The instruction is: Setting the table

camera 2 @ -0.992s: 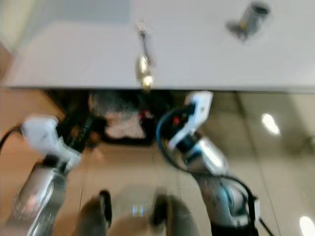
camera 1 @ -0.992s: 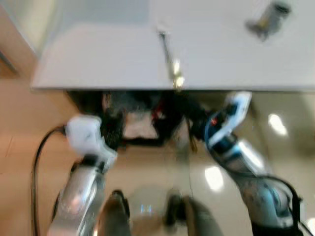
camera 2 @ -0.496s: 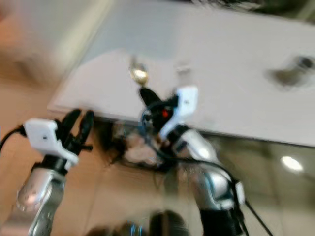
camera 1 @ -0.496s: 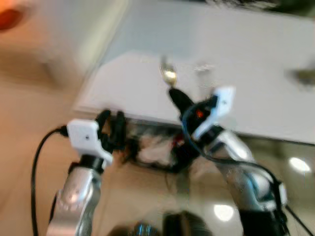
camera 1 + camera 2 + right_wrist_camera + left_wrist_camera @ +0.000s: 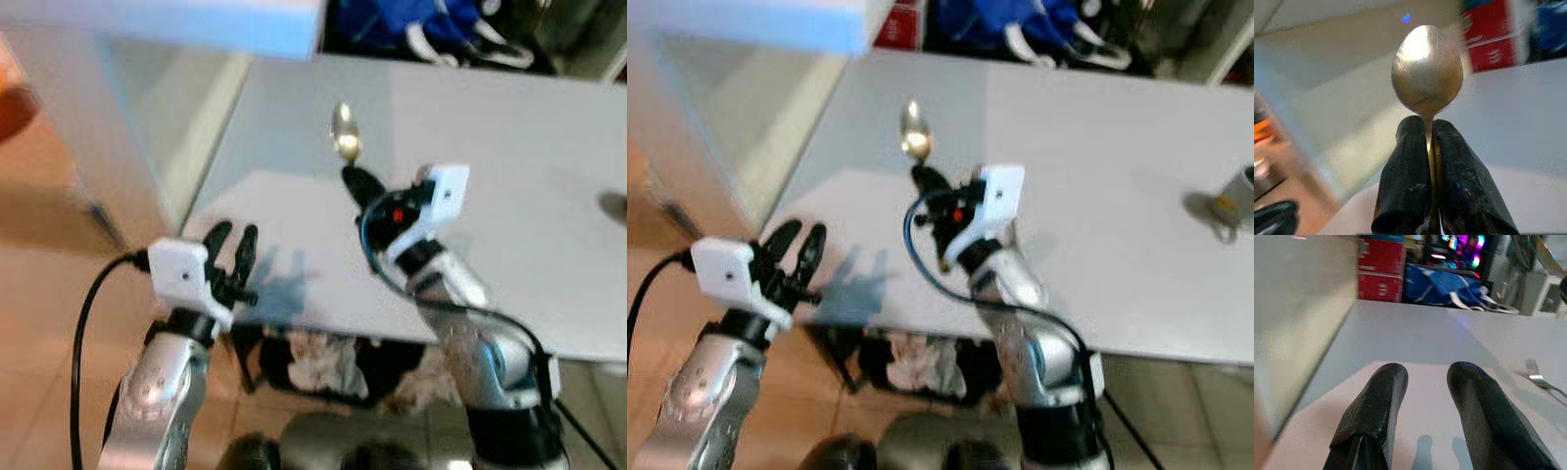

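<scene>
Right gripper point(image 5: 1426, 147) is clamping a spoon point(image 5: 1427, 68) by the neck, fingers pressed tight against it, bowl pointing up and forward. Seen from the head, the spoon point(image 5: 914, 130) is hanging in the air above the white table point(image 5: 1117, 166), near its left part. Left gripper point(image 5: 1422, 382) is hovering at the table's near left edge, fingers parted, holding nothing. Fork point(image 5: 1540, 380) is lying flat on the tabletop beyond it. Cup point(image 5: 1241, 196) is sitting near the table's right edge.
</scene>
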Available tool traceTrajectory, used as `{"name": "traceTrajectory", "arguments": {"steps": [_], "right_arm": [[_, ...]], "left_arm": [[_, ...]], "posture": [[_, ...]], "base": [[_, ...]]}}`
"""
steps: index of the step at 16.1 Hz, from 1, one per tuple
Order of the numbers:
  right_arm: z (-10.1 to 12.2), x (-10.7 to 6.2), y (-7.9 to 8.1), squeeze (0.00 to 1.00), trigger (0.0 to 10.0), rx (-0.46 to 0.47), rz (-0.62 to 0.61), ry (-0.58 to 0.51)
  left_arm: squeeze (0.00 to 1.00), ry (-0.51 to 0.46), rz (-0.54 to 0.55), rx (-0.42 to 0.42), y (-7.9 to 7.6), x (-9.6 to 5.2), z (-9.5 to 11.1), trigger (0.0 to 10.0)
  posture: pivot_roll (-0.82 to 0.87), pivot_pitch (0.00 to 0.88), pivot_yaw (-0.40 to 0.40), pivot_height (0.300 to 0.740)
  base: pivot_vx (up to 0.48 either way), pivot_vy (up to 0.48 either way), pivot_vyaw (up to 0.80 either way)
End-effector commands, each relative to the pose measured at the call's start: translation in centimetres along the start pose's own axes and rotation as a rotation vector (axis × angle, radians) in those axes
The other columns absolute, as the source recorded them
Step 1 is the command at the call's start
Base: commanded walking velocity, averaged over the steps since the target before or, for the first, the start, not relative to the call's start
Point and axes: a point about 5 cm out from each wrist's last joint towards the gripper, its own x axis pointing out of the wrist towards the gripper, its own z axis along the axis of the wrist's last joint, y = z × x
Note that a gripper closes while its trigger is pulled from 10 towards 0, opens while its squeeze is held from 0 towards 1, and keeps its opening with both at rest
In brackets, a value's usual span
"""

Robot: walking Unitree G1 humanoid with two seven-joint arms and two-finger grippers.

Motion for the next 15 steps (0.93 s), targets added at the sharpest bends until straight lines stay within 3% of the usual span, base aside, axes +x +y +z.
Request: {"name": "traceTrajectory", "arguments": {"steps": [1,4,8,15], "right_arm": [[0.2,-0.6,-2.1,0.00,10.0,-0.034,-0.112,0.010],[-0.1,-1.1,-1.8,0.00,10.0,-0.058,-0.123,0.016],[-2.1,-2.5,-0.2,0.00,10.0,-0.098,-0.083,0.096],[-1.7,-2.8,-0.1,0.00,10.0,-0.136,-0.094,0.097]], "left_arm": [[0.00,0.013,-0.067,-0.018,-1.3,0.0,0.0,10.0],[0.00,0.048,-0.088,-0.027,-1.6,-0.6,-0.6,10.0],[0.00,0.055,-0.094,-0.046,-2.3,-1.0,-0.7,10.0],[0.00,0.060,-0.074,-0.055,-2.3,-1.5,-0.8,10.0]], "posture": [[-0.02,0.171,-0.017,0.740],[-0.03,0.189,-0.016,0.740],[-0.04,0.211,-0.018,0.740],[-0.04,0.229,-0.023,0.740]], "base": [[0.000,0.000,-0.80],[0.000,0.000,-0.27],[0.000,0.000,0.00],[0.000,0.000,0.00]]}}
